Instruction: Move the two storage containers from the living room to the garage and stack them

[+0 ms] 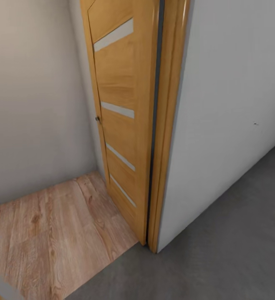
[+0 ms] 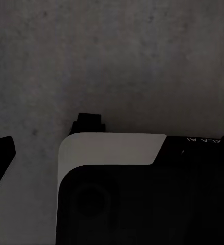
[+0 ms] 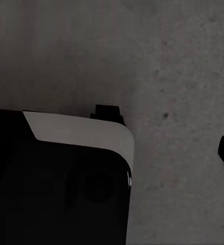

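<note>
Nearest to us, both wrist views looked down past the robot's own dark base with its white panel (image 2: 112, 148) onto rough grey concrete (image 3: 178, 61), so each arm hung low beside the body. A black tip at the edge of each of those views may have been a finger, but we could not tell whether either gripper was released or clenched, and nothing red-orange lay near them. We judged that we carried no container at this moment and were in transit. Beyond the arms, the head view showed the floor (image 1: 220, 250) of dark speckled concrete meeting light wood planks (image 1: 49, 233) at a threshold. Farther on stood an open orange-brown door (image 1: 120, 125) with pale glass strips, held against the end of a plain white wall (image 1: 220, 104). No storage container appeared, so we could not say how much of the stacking was done.
</note>
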{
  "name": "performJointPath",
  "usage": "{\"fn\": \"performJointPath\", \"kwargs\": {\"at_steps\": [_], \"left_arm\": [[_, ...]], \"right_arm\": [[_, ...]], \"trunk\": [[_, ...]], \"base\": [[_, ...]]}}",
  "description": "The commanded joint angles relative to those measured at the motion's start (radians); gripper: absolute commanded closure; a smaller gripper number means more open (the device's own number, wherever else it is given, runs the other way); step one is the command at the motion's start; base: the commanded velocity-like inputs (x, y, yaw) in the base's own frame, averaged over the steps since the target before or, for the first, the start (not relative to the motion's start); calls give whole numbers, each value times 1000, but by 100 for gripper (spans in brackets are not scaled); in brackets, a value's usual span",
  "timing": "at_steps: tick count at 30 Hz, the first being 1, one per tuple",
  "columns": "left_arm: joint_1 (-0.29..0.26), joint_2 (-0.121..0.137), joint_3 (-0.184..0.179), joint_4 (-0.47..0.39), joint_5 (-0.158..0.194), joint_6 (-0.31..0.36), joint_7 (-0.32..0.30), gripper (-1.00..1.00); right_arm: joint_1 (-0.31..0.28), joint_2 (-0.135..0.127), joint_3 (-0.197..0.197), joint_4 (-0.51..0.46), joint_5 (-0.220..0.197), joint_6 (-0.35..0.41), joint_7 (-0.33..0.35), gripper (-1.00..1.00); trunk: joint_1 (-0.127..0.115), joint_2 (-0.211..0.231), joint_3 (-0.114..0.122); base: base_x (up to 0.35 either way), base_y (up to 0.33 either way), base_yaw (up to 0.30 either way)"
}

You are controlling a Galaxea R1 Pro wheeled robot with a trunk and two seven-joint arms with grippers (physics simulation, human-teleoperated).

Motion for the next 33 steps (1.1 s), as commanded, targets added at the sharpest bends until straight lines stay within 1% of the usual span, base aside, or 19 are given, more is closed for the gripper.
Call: {"fn": "performJointPath", "kwargs": {"at_steps": [1, 10, 15, 20, 33], "left_arm": [[-1, 0, -1, 0, 10, 4, -4, -100], [-1, 0, -1, 0, 11, 4, -4, -100], [-1, 0, -1, 0, 11, 4, -4, -100], [-1, 0, -1, 0, 12, 4, -4, -100], [-1, -1, -1, 0, 13, 4, -3, -100]], "right_arm": [[-1, 1, 8, 3, -9, -5, -1, -100], [-1, 1, 8, 3, -9, -4, -1, -100], [-1, 1, 8, 3, -9, -4, -1, -100], [-1, 0, 8, 3, -9, -5, -1, -100], [-1, 0, 8, 3, -9, -5, -1, -100]], "trunk": [[1, 0, -1], [1, 0, -1], [1, 0, -1], [1, 0, -1], [1, 0, -5]], "base": [[298, 0, 0], [272, 0, 0], [126, 0, 34], [21, 0, 204], [5, 0, 264]]}}
